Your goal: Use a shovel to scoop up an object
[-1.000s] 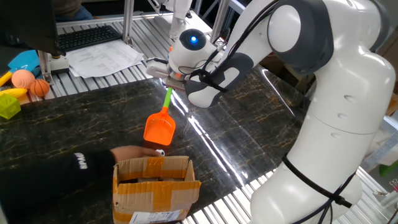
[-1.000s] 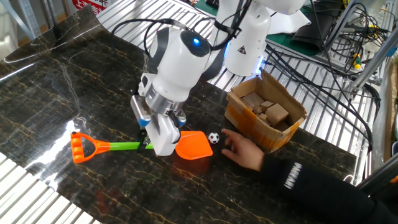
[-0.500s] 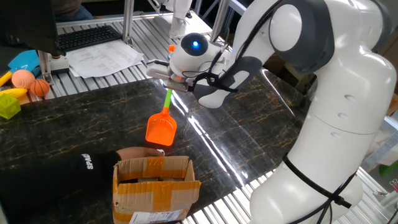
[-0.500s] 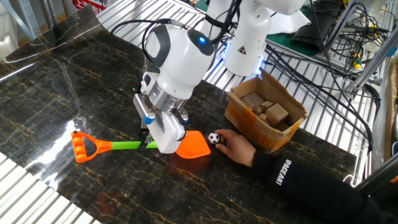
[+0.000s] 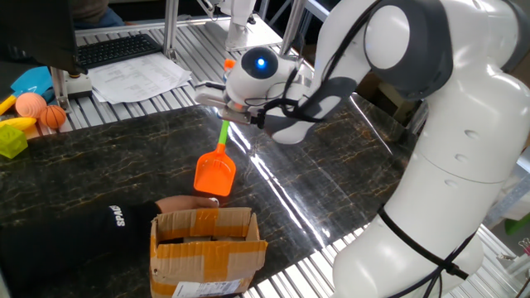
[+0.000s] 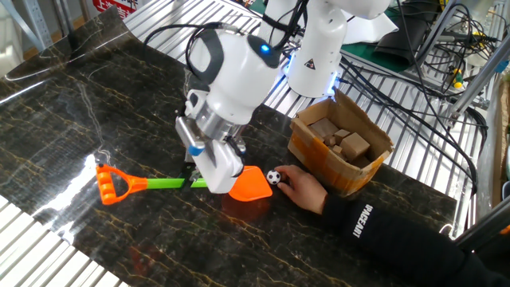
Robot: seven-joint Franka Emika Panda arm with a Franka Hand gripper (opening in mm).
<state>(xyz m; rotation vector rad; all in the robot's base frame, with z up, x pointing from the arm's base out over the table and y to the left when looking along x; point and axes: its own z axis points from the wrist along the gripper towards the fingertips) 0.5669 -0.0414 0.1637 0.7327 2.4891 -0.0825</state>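
My gripper [image 6: 201, 180] is clamped on the shovel [image 6: 179, 182]; I'd keep the blade low, easing under the ball [image 6: 274, 177] just ahead of the jaws.

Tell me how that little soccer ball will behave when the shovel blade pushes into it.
The soccer ball is round and far smaller than the shovel blade, so it will probably roll away rather than climb on. A person's hand sits right behind it and may stop that. It looks light, so even a gentle nudge could send it off sideways.

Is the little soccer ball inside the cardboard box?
No, the ball sits on the table between the shovel blade and a person's hand, outside the box, which holds wooden blocks.
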